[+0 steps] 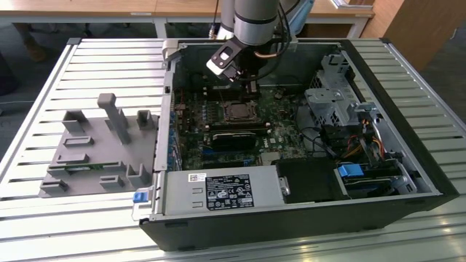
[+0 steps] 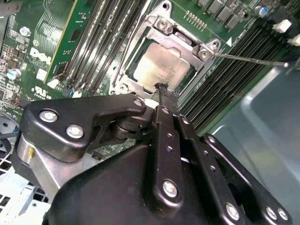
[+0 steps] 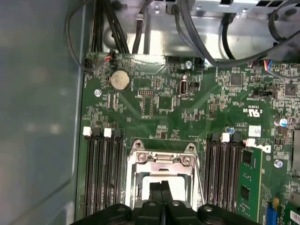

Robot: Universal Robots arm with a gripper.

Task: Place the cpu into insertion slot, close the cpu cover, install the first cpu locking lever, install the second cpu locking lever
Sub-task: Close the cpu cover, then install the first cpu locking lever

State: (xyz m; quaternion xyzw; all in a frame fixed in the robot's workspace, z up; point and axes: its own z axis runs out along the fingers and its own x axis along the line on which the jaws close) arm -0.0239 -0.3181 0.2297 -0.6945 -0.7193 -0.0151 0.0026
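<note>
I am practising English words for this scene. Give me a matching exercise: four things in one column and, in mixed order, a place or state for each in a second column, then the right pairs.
Things:
1. cpu
2. claw
3. coin battery
4. grey fixture

Places or states:
A. on the slatted table, at the exterior view's left of the computer case
B. shut, above the cpu cover
C. silvery top, inside the cpu cover's window
D. round, on the green motherboard

Pairs: 1-C, 2-B, 3-D, 4-A.
</note>
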